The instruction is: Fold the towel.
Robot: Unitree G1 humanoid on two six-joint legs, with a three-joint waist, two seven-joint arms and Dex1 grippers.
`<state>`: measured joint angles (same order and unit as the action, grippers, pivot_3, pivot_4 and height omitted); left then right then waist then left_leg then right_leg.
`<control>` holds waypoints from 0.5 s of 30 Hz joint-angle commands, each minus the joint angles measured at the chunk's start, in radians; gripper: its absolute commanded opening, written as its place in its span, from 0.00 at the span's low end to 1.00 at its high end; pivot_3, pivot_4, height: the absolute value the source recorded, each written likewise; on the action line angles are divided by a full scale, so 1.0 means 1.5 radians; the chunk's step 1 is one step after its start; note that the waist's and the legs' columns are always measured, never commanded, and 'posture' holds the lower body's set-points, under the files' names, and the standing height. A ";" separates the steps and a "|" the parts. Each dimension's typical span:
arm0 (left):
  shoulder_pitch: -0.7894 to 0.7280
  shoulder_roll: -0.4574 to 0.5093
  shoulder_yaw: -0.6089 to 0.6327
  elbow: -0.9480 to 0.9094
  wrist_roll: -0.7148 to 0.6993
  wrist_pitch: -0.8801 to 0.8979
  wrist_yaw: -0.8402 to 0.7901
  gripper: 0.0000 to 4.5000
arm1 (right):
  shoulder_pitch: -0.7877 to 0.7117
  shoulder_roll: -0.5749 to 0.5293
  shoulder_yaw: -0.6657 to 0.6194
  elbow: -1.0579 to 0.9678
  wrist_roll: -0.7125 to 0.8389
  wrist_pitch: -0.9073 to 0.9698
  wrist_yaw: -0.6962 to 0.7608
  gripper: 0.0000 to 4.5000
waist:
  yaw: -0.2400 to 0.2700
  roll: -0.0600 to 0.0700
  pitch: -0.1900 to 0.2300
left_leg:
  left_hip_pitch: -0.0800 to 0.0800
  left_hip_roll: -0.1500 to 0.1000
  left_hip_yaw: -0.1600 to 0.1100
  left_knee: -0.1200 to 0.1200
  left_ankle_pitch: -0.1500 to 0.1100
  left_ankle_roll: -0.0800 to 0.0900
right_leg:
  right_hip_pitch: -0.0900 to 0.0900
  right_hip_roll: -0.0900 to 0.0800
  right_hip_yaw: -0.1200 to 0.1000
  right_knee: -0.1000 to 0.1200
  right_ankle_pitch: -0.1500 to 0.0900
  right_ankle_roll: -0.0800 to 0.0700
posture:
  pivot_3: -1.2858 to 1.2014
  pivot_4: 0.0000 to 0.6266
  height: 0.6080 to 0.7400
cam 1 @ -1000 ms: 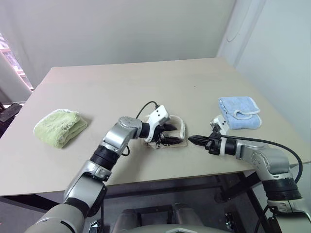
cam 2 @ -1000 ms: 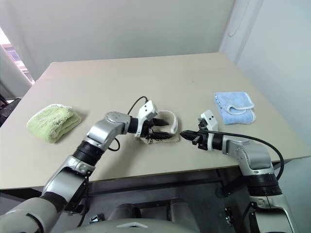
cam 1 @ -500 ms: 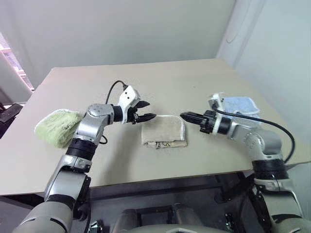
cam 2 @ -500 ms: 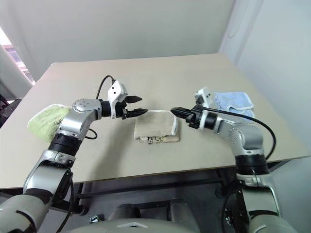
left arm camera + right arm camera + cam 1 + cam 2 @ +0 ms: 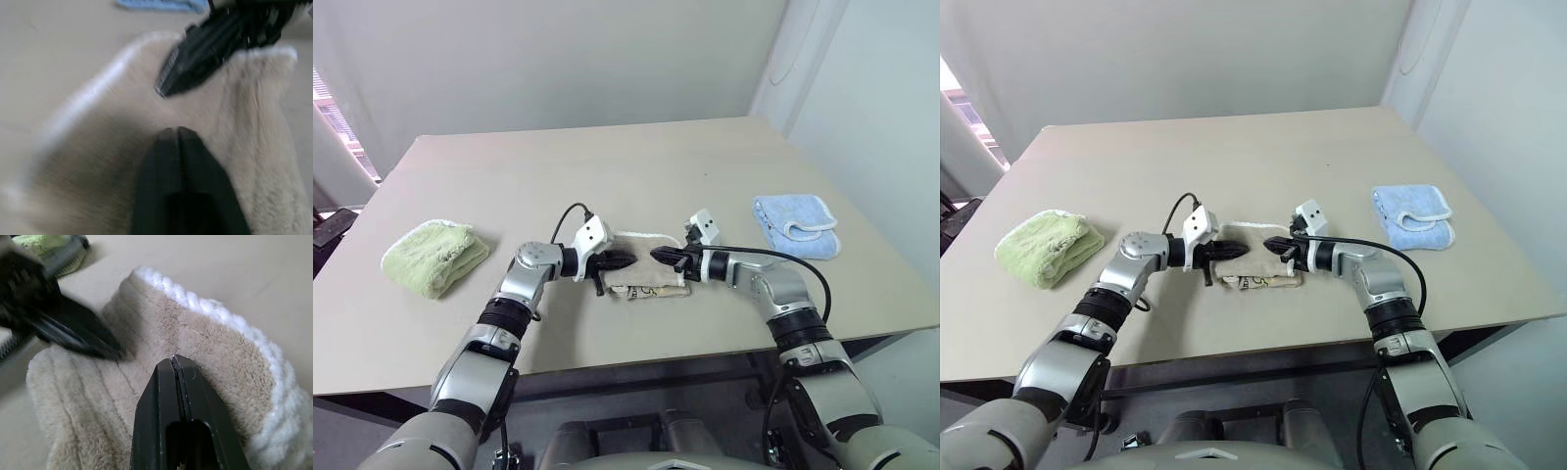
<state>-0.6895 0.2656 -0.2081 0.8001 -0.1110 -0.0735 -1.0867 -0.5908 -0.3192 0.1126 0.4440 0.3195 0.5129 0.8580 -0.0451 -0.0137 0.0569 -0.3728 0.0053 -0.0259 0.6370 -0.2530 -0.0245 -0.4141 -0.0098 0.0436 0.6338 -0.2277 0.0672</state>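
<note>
The towel lies folded into a small beige block with white corded edging, near the table's front middle. My left gripper comes in from the left, shut, its tip on the towel's top. From the right, my right gripper is also shut, and its tip rests on the same top face, a short gap from the left one. In the right wrist view my shut fingers lie over the towel's pile, facing the left gripper. Neither gripper has cloth between its fingers. The towel's left edge is hidden behind the left gripper.
A fluffy green folded towel lies at the table's left. At the right lies a light-blue folded towel. The tan table stretches bare behind the work area, and its front edge runs close below the beige towel.
Both grippers have come in from either side onto the towel's top. The left gripper has gone from open to shut. The right one stayed shut.
</note>
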 commanded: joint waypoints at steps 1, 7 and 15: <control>-0.021 -0.006 0.004 0.057 0.025 -0.029 0.015 0.01 | -0.010 0.017 0.002 0.000 -0.006 0.003 -0.002 0.00 | 0.000 0.000 0.000 | 0.000 0.000 0.000 0.000 0.000 0.000 | 0.000 0.000 0.000 0.000 0.000 0.000 | 0.52 0.00 0.92; -0.051 -0.020 0.005 0.139 0.050 -0.027 0.033 0.01 | 0.022 0.009 0.061 -0.021 -0.038 0.038 0.033 0.00 | 0.001 0.000 -0.001 | 0.000 0.000 -0.001 0.005 0.000 0.000 | 0.003 0.000 0.000 0.001 0.000 0.000 | 0.52 0.00 0.92; -0.057 -0.003 0.040 0.071 0.006 0.022 -0.056 0.01 | 0.005 -0.005 0.038 -0.004 -0.045 0.017 0.034 0.00 | 0.000 0.001 -0.001 | 0.001 0.000 -0.001 0.007 0.000 0.000 | 0.005 0.000 0.000 0.001 0.001 0.001 | 0.52 0.00 0.92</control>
<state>-0.7581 0.2447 -0.1718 0.9583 -0.0775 -0.0570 -1.1382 -0.5603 -0.3202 0.2085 0.4250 0.2419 0.5364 0.9097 -0.0454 -0.0127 0.0554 -0.3712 0.0053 -0.0271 0.6480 -0.2531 -0.0246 -0.4077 -0.0099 0.0432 0.6346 -0.2264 0.0693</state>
